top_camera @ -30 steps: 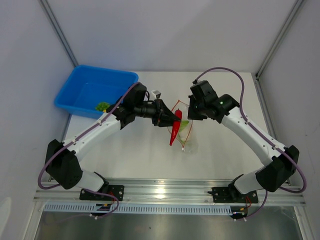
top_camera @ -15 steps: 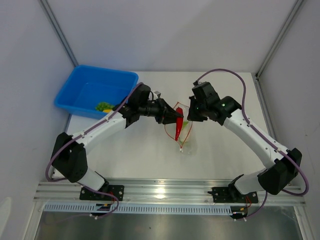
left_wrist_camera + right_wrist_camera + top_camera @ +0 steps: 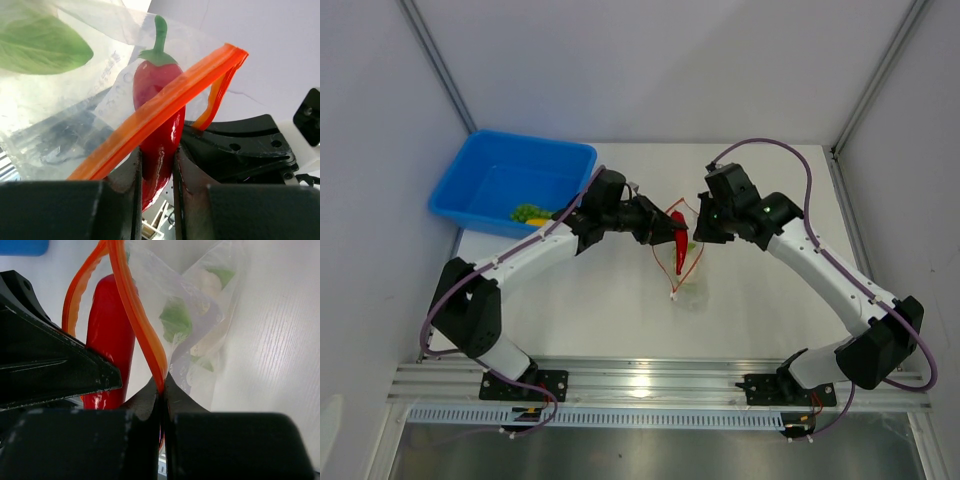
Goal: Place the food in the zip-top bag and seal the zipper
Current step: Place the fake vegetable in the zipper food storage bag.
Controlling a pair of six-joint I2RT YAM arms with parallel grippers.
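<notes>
Two claws share the work at the bag's mouth. The right claw (image 3: 162, 390), fully closed, pinches the zipper (image 3: 135, 315) and holds one lip of the zip-top bag (image 3: 215, 305) up so the mouth gapes above the desk (image 3: 620, 310). The cauliflower (image 3: 209, 282) already lies inside. The left claw (image 3: 156, 170), narrowed onto the red chili pepper (image 3: 152, 90), holds it between the two lips, apparently for release. The grape bunch (image 3: 527, 212) sits in the blue bin (image 3: 480, 165), so sealing must wait.

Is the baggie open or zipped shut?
Open. The zipper has two orange strips standing apart, with the red chili pepper between them.
</notes>
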